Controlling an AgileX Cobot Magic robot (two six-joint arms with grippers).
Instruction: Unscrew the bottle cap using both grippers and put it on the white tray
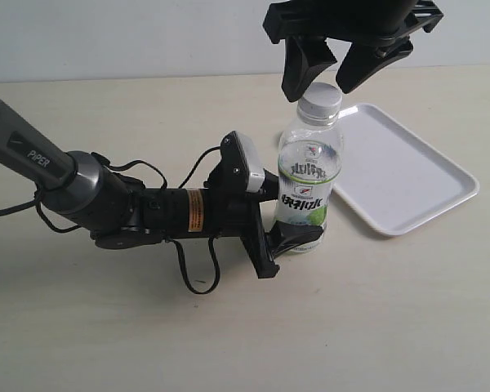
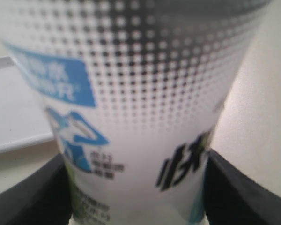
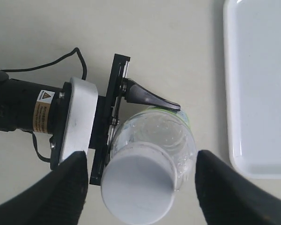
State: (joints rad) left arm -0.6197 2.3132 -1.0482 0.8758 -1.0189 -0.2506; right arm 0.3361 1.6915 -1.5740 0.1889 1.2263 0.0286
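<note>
The white tray [image 1: 425, 175] lies flat on the pale bench [image 1: 376, 310], beside the right hand [image 1: 322, 80]. That hand hangs spread just above the bottle cap [image 1: 321, 100], one finger to each side, clear of it. The left hand [image 1: 296, 231] pinches the upright bottle [image 1: 309, 175] low on its label. The cap is white, ribbed, seated on the neck.

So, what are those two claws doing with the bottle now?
Left gripper shut on bottle body. Right gripper open, straddling bottle cap, no contact. Cap on; white tray bare, nothing blocking.
</note>
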